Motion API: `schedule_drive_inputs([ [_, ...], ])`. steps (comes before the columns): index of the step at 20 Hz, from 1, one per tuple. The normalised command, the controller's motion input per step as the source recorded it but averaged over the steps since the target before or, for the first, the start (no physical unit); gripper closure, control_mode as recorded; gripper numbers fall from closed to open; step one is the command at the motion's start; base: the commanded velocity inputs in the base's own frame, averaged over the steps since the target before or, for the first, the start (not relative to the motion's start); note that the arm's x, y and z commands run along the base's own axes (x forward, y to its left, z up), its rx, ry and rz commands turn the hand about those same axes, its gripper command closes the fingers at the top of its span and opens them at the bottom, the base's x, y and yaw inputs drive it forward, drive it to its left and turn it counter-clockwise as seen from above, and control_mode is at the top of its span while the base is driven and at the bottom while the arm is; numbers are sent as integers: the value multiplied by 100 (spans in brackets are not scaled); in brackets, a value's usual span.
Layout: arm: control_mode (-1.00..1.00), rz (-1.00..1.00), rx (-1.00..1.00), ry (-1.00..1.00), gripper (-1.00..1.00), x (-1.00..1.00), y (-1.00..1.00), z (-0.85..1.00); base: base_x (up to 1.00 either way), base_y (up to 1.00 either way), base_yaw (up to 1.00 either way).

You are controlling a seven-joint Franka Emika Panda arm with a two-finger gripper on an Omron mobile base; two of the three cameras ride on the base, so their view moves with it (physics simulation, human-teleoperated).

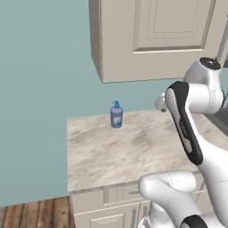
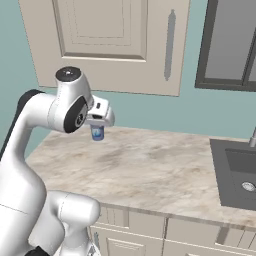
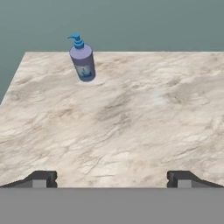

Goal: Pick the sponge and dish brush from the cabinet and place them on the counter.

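A teal wall stands behind the counter (image 3: 131,131), and the end effector (image 3: 112,178) hangs above the counter's wide bare middle with its two tips spread far apart and nothing between them. A blue soap bottle (image 3: 82,61) stands upright near the back left corner, close to the wall and the counter's left edge. Above it hangs the cabinet (image 2: 100,45), its door closed with the long grey handle (image 2: 170,45) up and down, and a dark sink (image 2: 240,175) sits at the right.
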Motion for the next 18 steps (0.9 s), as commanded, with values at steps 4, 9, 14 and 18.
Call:
schedule_drive_inputs([
  [4,-100,-2,0,0,-100,-47,-19,24,0,0,0],
  [9,-100,-3,-1,0,-100,-39,-27,29,0,0,0],
  [14,-100,-2,-1,-2,-100,-15,-32,28,0,0,0],
  [18,-100,0,-2,-10,-100,-3,-27,33,0,0,0],
])
